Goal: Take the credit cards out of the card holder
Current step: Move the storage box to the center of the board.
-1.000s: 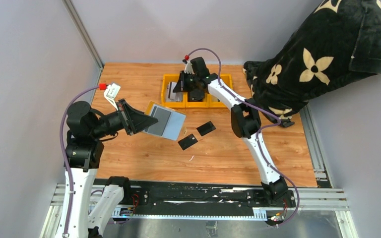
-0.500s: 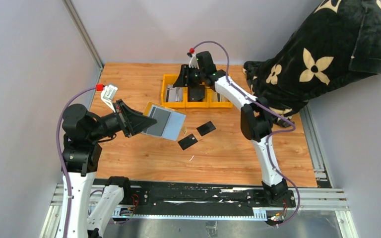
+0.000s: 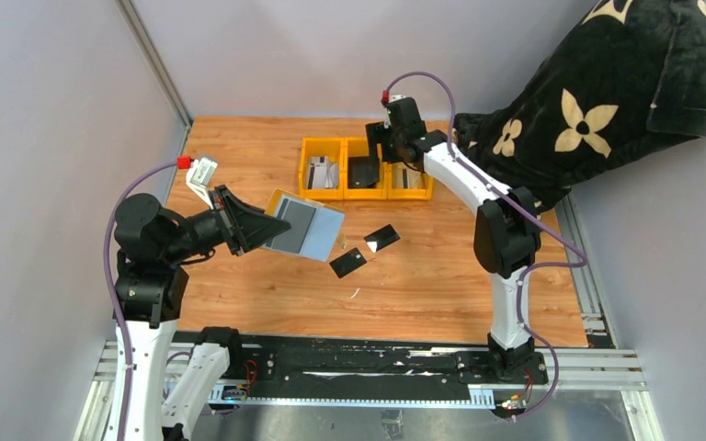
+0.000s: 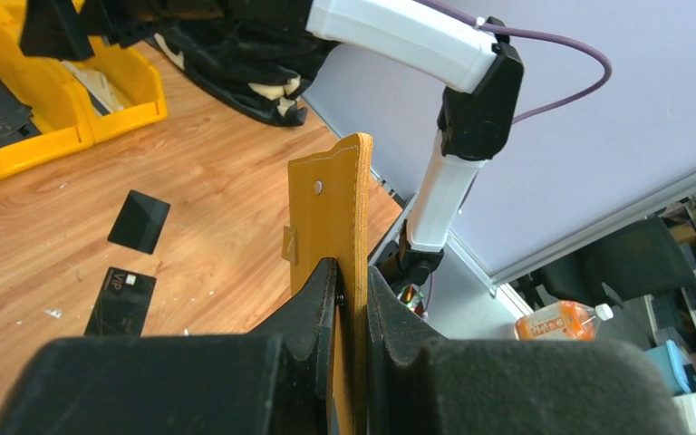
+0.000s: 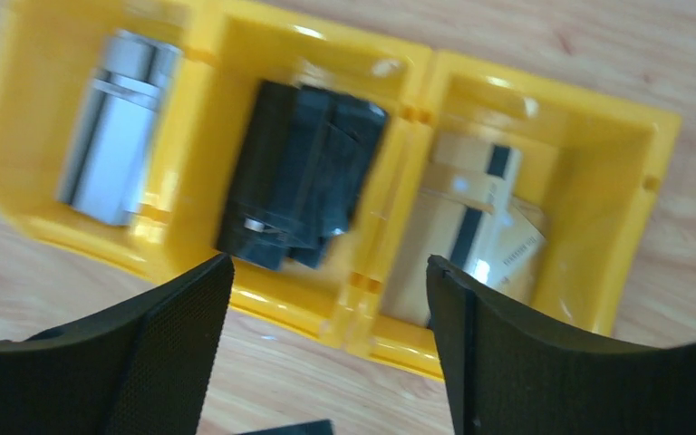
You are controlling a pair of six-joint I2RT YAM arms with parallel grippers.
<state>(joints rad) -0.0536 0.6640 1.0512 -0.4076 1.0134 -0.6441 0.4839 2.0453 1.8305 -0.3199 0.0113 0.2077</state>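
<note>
My left gripper [image 3: 256, 223] is shut on one edge of the mustard-yellow card holder [image 3: 305, 228], which hangs spread open above the table's left half with its grey-blue lining facing up. In the left wrist view the card holder [image 4: 331, 208] stands edge-on between the fingers [image 4: 313, 304]. Two black credit cards [image 3: 381, 238] [image 3: 348, 263] lie flat on the wood just right of it, also seen as cards [image 4: 139, 220] [image 4: 122, 301]. My right gripper [image 3: 388, 152] hovers open and empty over the yellow bins at the back, its jaws [image 5: 329, 299] wide apart.
Three joined yellow bins [image 3: 320, 190] sit at the back centre. The left bin holds silver-grey cards, the middle one black cards [image 5: 299, 177], the right one tan paper items [image 5: 471, 227]. A black flowered blanket [image 3: 597, 101] fills the back right corner.
My right gripper has gone from shut to wide open and swung right along the bins. The left arm and the card holder have barely moved.
</note>
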